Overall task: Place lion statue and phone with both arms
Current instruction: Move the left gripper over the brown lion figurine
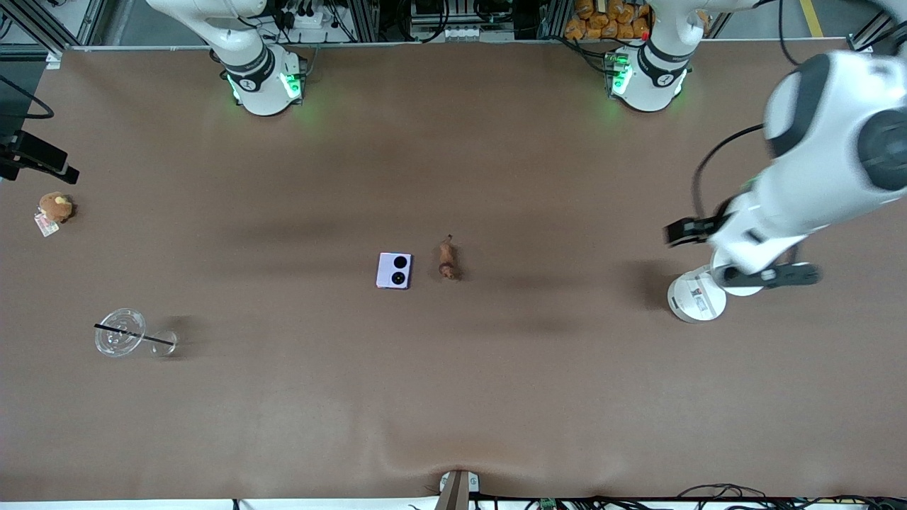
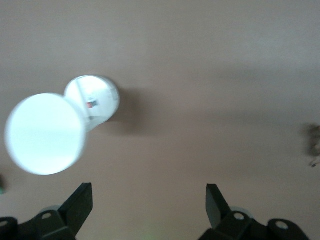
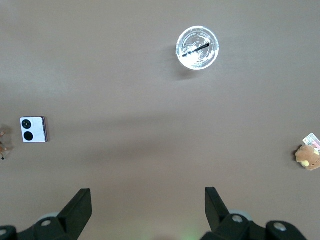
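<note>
Overhead, brown table (image 1: pixel 453 397), phone (image 1: pixel 394 270) beside lion statue (image 1: pixel 447 260), left end effector (image 2: pixel 150 200) and right end effector (image 3: pixel 148 200) spread wide, empty

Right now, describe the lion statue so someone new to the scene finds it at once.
Look at the middle of the brown table. Two small things lie side by side there: the pale lavender phone and, toward the left arm's end, the lion statue. It is the tiny, elongated, reddish-brown figurine, unlike the flat square phone with two black lenses.
</note>
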